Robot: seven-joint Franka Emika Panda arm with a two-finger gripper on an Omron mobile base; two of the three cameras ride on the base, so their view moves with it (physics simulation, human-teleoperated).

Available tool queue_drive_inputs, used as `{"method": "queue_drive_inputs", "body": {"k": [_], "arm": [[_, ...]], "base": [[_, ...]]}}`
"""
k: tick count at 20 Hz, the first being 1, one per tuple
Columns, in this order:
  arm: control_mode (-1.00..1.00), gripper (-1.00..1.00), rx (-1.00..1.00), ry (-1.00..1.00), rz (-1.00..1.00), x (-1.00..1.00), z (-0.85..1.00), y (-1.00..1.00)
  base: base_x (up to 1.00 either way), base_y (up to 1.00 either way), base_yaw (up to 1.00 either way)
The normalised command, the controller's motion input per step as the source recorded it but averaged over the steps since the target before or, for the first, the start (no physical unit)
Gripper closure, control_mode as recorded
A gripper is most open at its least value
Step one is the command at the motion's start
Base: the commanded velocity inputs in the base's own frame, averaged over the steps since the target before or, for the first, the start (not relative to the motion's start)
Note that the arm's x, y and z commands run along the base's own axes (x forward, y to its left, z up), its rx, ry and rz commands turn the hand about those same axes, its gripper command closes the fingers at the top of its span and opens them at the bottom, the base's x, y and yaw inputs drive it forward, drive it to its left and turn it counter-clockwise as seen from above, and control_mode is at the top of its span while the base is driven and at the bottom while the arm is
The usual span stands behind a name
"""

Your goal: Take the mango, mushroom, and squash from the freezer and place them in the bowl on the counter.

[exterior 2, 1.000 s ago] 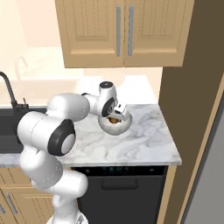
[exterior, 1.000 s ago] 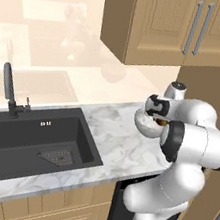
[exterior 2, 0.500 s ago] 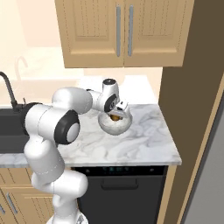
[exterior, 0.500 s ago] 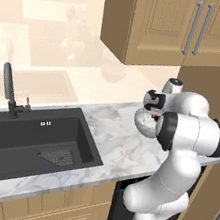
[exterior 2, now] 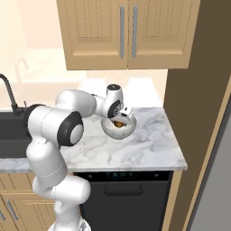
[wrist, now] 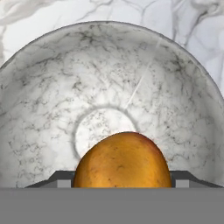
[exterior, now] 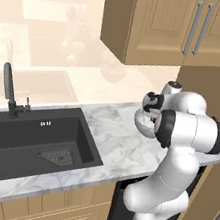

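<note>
**Mango over the bowl, ready to drop**

I have the gripper (exterior 2: 119, 122) hanging directly above the bowl (exterior 2: 127, 131), which sits on the counter (exterior 2: 149, 149) near its right end, just beside the tall brown panel. In the hand view I look straight down into the bowl (wrist: 52, 87): its pale flat floor lies dead ahead of the claw, and the mango (wrist: 122, 159) sits between me and that floor, covering the near part of it. So the drop path is straight down along the gripper's own axis; I see no need for a sideways correction.

The mango's orange-yellow body bulges up between the two finger tips (wrist: 61, 179), which flank it on either side. The jaws stand about half open, closed onto the fruit's width, so I judge it is held rather than lying loose. I cannot tell its long axis from here. The bowl looks empty otherwise, so I judge mushroom and squash are yet to come.
</note>
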Motion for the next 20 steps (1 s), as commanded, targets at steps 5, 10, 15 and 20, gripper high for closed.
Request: {"method": "queue_drive_inputs", "body": {"k": [5, 10, 15, 20], "arm": [[-1.00, 1.00, 0.00, 0.00, 0.01, 0.00, -0.03, 0.04], [-1.00, -1.00, 0.00, 0.00, 0.00, 0.00, -0.01, 0.17], [-1.00, -1.00, 0.00, 0.00, 0.00, 0.00, 0.00, 0.04], [-1.00, -1.00, 0.00, -0.01, 0.00, 0.00, 0.00, 0.00]], "base": [[0.00, 0.00, 0.00], [0.00, 0.00, 0.00], [0.00, 0.00, 0.00], [0.00, 0.00, 0.00]]}}
